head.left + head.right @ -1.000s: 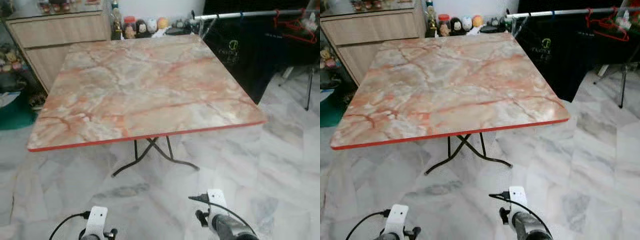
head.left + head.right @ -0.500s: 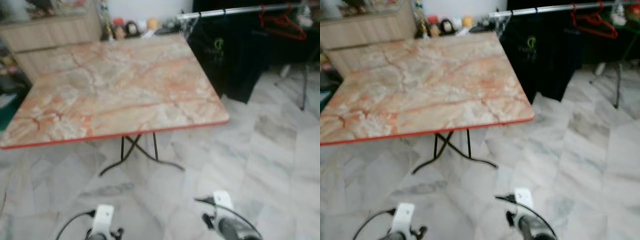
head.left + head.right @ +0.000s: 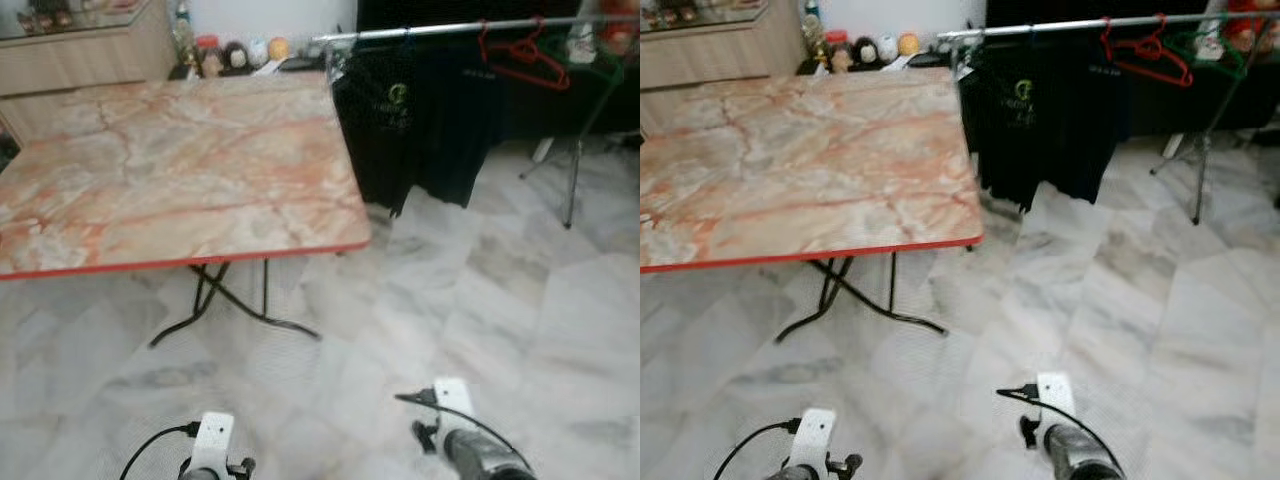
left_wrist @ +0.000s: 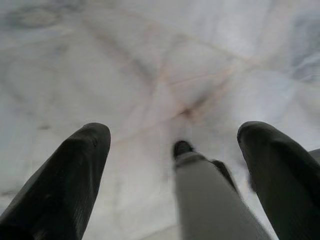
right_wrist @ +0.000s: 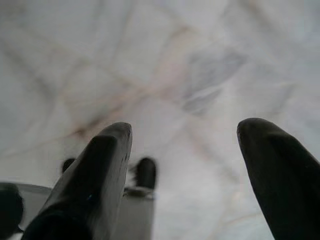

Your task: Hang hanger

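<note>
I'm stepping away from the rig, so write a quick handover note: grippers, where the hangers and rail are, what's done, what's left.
Left gripper: open, empty, hanging low over the white marble floor.
Right gripper: open, empty, hanging low too.
Red plastic hanger and green hanger hang on the silver clothes rail, right of the black shirts.
Marble-patterned folding table, ahead to the left, carries no hanger.
Done: cannot tell; the red hanger is on the rail.
Left: confirm whether another hanger needs fetching.

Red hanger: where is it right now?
In the head views the red hanger hangs on the clothes rail at upper right, right of the black shirts and beside a green hanger, past the marble table.
</note>
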{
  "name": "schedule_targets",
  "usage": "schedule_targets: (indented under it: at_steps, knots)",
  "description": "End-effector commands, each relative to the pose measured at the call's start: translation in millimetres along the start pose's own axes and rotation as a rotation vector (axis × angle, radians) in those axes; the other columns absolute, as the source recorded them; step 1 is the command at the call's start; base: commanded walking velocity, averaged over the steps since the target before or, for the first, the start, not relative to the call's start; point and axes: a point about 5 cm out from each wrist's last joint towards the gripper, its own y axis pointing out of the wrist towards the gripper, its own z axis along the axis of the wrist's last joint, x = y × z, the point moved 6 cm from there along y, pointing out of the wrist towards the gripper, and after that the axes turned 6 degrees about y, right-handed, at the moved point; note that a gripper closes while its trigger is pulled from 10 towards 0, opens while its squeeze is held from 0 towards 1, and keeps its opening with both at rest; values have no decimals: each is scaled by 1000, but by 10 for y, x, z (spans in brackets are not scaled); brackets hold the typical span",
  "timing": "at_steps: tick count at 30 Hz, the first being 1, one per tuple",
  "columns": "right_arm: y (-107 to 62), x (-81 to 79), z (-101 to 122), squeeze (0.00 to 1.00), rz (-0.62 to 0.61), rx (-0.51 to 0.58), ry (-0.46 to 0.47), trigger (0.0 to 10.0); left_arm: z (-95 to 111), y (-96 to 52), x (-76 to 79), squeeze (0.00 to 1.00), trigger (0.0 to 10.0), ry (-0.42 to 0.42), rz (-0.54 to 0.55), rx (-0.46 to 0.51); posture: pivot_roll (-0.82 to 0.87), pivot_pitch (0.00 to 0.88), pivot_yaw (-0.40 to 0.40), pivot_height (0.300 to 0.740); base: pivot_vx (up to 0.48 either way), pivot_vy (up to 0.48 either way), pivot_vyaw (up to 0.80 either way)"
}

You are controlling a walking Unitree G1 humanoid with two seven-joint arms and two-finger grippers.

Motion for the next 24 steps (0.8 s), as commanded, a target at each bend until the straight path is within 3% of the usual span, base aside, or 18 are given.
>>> schedule_targets:
  at_steps: [1,24]
  knots:
    - [7,-93,-30,0,22,-6,6,10000,-64,-11,-42,0,10000,4,9,-17,-73,0,14,740,0,-480,0]
    - [4,-61,-16,0,25,1,-4,10000,-59,-8,3,0,10000,-8,-1,-16,-69,0,4,740,0,-480,0]
